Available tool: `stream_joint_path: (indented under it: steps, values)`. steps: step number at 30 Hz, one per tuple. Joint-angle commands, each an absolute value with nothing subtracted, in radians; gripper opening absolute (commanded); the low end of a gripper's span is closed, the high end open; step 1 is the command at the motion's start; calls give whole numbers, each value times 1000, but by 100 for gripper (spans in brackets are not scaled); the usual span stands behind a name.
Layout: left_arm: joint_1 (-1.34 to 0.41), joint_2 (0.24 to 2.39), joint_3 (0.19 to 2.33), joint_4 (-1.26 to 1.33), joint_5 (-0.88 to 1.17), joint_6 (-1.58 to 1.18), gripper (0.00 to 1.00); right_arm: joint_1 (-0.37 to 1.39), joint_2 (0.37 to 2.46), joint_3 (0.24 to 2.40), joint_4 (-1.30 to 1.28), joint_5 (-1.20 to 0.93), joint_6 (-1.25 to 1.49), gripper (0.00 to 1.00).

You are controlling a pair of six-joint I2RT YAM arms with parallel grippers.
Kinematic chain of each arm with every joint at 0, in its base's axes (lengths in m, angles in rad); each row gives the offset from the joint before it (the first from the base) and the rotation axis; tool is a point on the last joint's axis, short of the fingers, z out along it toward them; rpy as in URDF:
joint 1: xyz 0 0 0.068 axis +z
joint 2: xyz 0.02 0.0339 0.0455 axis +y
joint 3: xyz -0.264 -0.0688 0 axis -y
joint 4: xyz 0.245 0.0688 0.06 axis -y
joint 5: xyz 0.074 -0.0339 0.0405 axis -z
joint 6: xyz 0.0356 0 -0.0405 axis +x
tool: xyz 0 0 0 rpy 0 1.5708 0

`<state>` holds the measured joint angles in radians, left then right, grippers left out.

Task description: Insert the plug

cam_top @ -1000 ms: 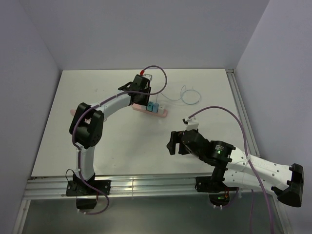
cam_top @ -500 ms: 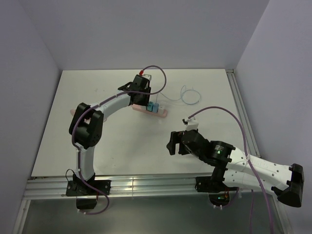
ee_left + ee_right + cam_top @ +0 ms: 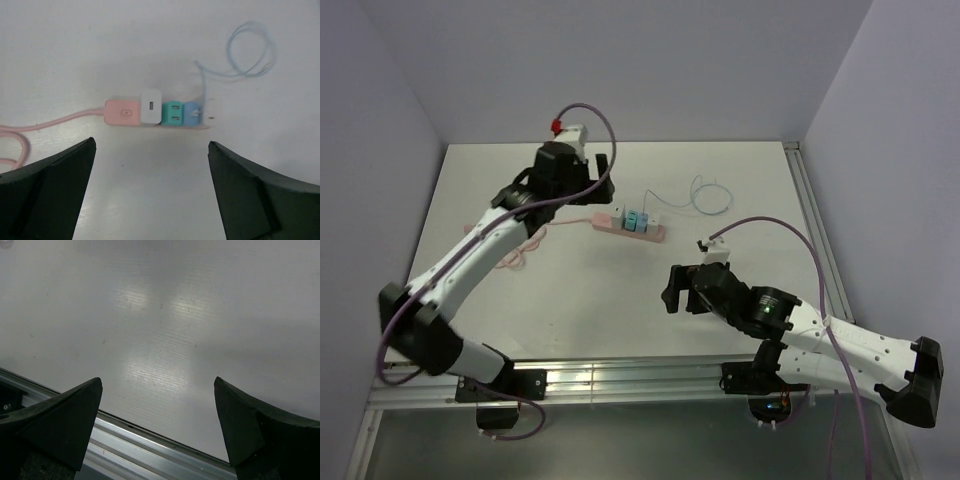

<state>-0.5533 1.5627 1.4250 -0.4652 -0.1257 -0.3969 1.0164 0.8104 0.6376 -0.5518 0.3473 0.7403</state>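
The plug, a white adapter, stands on the left part of the pink power strip, beside a teal block and a light blue one. The light blue block's pale cable loops away behind it. In the top view the plug sits on the strip at mid table. My left gripper hovers open above and short of the strip, holding nothing; in the top view it is left of the strip. My right gripper is open and empty over bare table near the front rail, seen also from above.
The strip's pink cord curls on the table to the left. A metal rail runs along the near edge, another along the right side. Walls close the back and both sides.
My left gripper opened, let go at the strip, and rose back to the left, leaving the plug standing on the strip. The right arm has stayed put.
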Motion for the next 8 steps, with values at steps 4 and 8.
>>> stream_joint_path:
  steps: [4, 8]
  values:
    - [-554, 1136, 1189, -330, -9, -535, 100, 1005, 743, 595, -480, 350, 782, 100]
    - [-555, 952, 1051, -289, 153, -590, 99, 1000, 684, 526, -437, 344, 770, 100]
